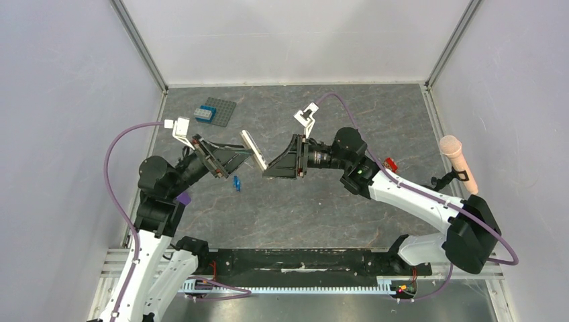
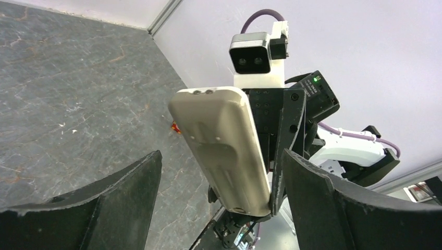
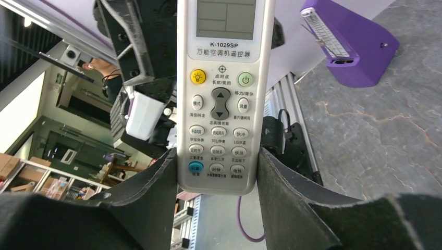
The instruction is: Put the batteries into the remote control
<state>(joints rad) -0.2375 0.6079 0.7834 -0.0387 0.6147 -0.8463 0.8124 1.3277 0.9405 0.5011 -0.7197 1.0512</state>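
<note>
Between the arms, off the tabletop (image 1: 322,201), the right hand (image 1: 264,165) clamps the remote control (image 1: 252,147) by its button end, long axis 11 to 5 o'clock, back facing the left hand (image 1: 239,162), which is spread wide; the batteries (image 1: 236,182) lie at its 6 o'clock.

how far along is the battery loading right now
Done: the remote control is up off the table, clamped in the right gripper. In hand: the open left gripper faces its back, whose cover looks closed. Left: the blue batteries lie on the table, none loaded.
</note>
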